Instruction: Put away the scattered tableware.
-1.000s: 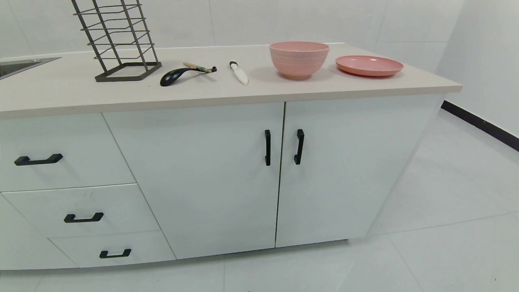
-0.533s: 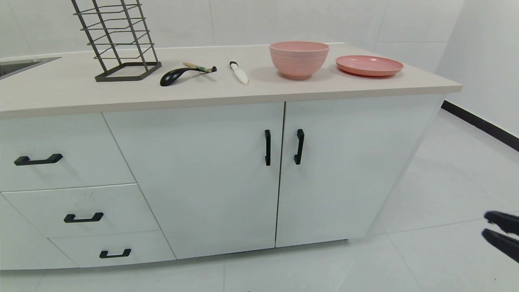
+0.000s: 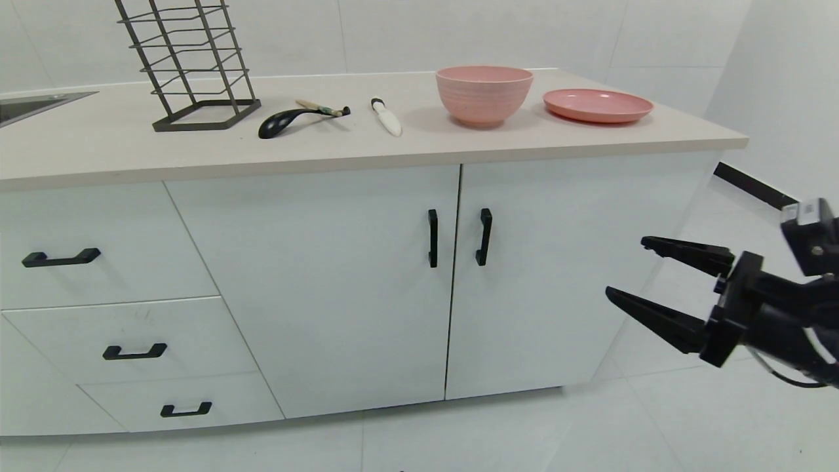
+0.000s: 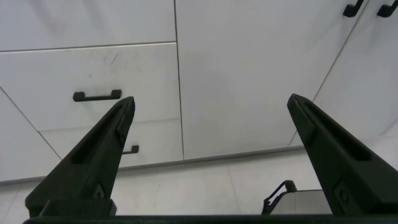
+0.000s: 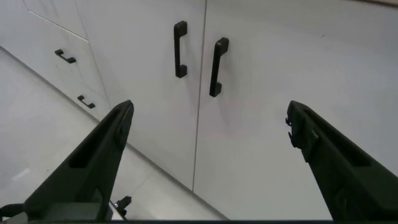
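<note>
- Head view: a pale, stone-look counter (image 3: 406, 149) tops a run of white cabinets. From the robot's left to its right it carries:
  - a tall black wire rack (image 3: 190, 65);
  - a black spoon (image 3: 288, 120) lying crosswise, its scoop toward the rack;
  - a thin wooden-handled utensil (image 3: 320, 108) close by the end of the spoon's handle;
  - a white-handled knife (image 3: 387, 118) with its long axis running front to back;
  - a round pink bowl (image 3: 484, 95), upright;
  - a flat pink plate (image 3: 597, 105) near the right-hand end.
- Head view, lower right: the right tool (image 3: 627, 267) is black, with two long pointed fingers held wide apart and gripping nothing. It hangs in front of the right cabinet door, well below the counter's top. The pink plate lies above it and slightly toward the robot's left, and is the nearest tableware to it. The bowl is next nearest.
- Left wrist view: the left tool (image 4: 211, 102) also has its fingers spread wide and is empty. It sits low and faces the lower drawers, with a black drawer handle (image 4: 97, 96) just beyond one finger. No tableware is near it.
- Right wrist view: the right tool's (image 5: 208, 109) spread fingers frame the pair of upright black door handles (image 5: 198, 58) where the two cabinet doors meet.
- Judgement: the right arm is the better placed of the two. It would have to rise past the counter's front edge before closing on the plate or bowl. The rack stands at the far left end, well apart from both.
</note>
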### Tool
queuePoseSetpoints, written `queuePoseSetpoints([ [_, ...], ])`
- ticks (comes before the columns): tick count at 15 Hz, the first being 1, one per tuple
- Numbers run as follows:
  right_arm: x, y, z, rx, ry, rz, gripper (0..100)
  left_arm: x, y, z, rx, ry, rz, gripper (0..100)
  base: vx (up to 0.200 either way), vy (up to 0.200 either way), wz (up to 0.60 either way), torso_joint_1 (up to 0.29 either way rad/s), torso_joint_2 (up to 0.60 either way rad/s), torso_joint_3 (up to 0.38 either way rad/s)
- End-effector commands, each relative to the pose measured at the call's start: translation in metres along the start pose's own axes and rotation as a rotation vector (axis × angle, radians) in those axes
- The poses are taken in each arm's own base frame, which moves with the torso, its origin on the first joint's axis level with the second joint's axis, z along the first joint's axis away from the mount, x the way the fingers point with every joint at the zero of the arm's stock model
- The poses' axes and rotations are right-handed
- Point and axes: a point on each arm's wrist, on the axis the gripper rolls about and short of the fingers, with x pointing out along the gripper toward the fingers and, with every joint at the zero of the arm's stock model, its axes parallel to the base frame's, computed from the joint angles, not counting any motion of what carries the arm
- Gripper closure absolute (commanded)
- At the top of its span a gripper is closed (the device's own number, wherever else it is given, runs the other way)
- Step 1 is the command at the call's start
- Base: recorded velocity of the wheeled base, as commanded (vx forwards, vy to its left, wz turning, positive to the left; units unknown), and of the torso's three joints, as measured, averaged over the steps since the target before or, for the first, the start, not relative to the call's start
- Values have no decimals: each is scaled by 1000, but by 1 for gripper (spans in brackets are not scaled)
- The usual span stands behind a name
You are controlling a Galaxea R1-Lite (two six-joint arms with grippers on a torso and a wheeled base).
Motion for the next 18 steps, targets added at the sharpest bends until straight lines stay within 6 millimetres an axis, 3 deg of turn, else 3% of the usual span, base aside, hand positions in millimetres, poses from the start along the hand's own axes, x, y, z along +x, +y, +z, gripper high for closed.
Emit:
queuePoseSetpoints([
  [1, 33, -8, -44, 56, 104, 38, 0, 0, 0, 0, 2, 0, -2, 0, 0, 0, 0, 0, 0, 0],
  [4, 47, -11, -59, 66, 121, 72, 0, -3, -1, 25, 54, -250, -24, 0, 0, 0, 0, 0, 0, 0],
  [6, 58, -11, -59, 48, 101, 109, 0, 1, -3, 27, 69, -182, -179, 0, 0, 0, 0, 0, 0, 0],
  [8, 70, -6, -63, 13, 97, 161, 0, 16, -5, 41, 30, -30, -382, 0, 0, 0, 0, 0, 0, 0],
  [12, 81, 3, -53, -56, 34, 220, 0, 62, -15, 79, 35, 70, -583, 0, 0, 0, 0, 0, 0, 0],
  [13, 87, 1, -50, -67, 17, 222, 0, 84, -23, 86, 45, 88, -637, 0, 0, 0, 0, 0, 0, 0],
  [18, 104, -2, -55, -70, 12, 234, 0, 161, -53, 82, 182, 41, -882, 0, 0, 0, 0, 0, 0, 0],
])
